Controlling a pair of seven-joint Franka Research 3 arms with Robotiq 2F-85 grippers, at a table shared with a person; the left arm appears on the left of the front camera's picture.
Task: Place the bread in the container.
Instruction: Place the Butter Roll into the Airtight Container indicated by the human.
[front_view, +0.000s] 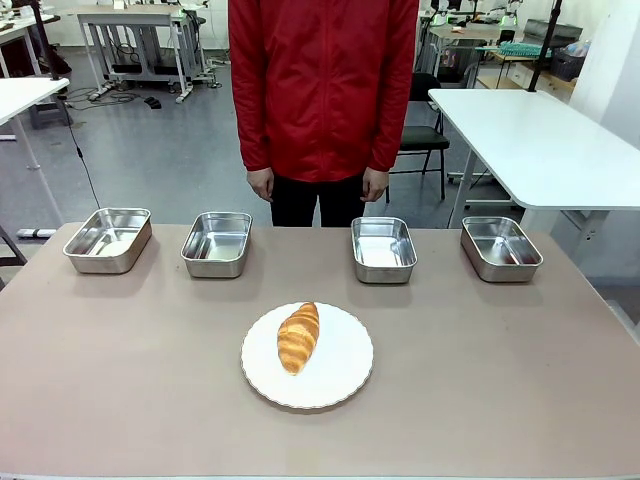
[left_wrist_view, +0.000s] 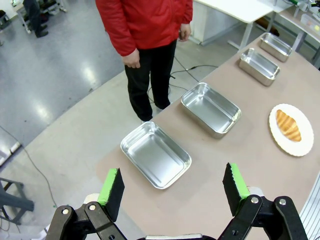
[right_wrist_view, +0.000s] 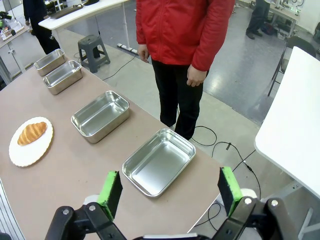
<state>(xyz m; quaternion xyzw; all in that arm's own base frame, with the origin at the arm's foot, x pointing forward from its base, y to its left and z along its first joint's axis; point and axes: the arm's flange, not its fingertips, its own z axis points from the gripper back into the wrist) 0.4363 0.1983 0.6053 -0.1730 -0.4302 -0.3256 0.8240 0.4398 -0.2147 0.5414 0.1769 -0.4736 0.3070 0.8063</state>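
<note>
The bread (front_view: 298, 337) lies on the white plate (front_view: 340, 385), probably light, soft and easily crushed, so a gentle pinch across its thick middle suits it; the left end effector (left_wrist_view: 173, 186) and right end effector (right_wrist_view: 170, 187) both hover with fingers wide apart, empty.

- The left gripper (left_wrist_view: 174, 184) hangs aloft with its jaws spread wide, seen along its own two fingers in the left wrist view.
- Its green pads (left_wrist_view: 111, 186) face each other across the gap, each upright on a black finger. The black linkages (left_wrist_view: 85, 220) fold outward at the bottom edge.
- The right gripper (right_wrist_view: 170, 187) mirrors that pose in the right wrist view, jaws parted wide and inner pads (right_wrist_view: 227, 184) turned toward each other.
- Both wrists seem pitched forward and down, though the wide-angle lens makes the exact tilt hard to judge.
</note>
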